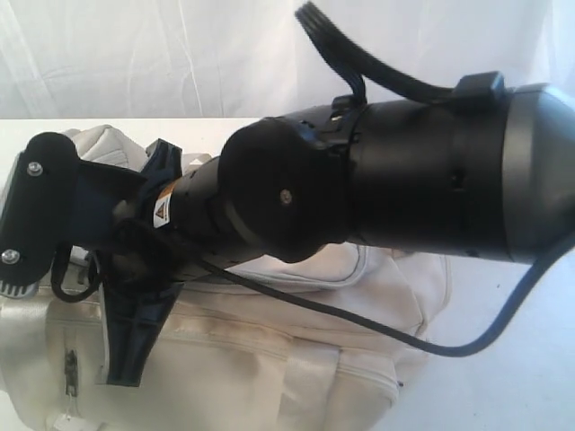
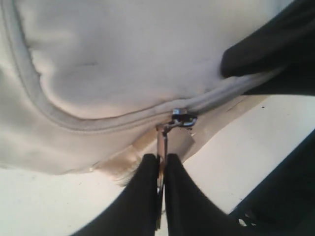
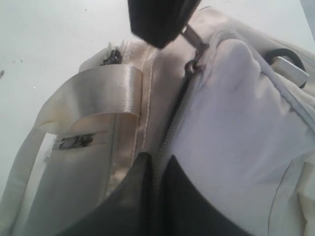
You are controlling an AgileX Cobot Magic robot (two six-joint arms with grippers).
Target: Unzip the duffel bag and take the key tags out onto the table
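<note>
The left end effector (image 2: 161,164) pinches the pull (image 2: 163,140); the right end effector (image 3: 153,164) clamps the bag (image 3: 236,108). Draw straight along the zipper (image 3: 170,140), fabric taut.

Duffel bag (image 1: 269,359): cream-white fabric, soft and slumped, lying on the white table (image 1: 512,386). Main zipper (image 3: 170,132) is grey and looks open behind the slider. Its metal pull tab (image 2: 162,142) stands out straight from the slider (image 2: 183,119). Shiny cream strap (image 3: 115,88) sewn just beside the main zipper. Past the strap, a pocket zipper pull (image 3: 75,142) lies flat. Black D-ring (image 3: 284,53) on the main zipper's other side.
</note>
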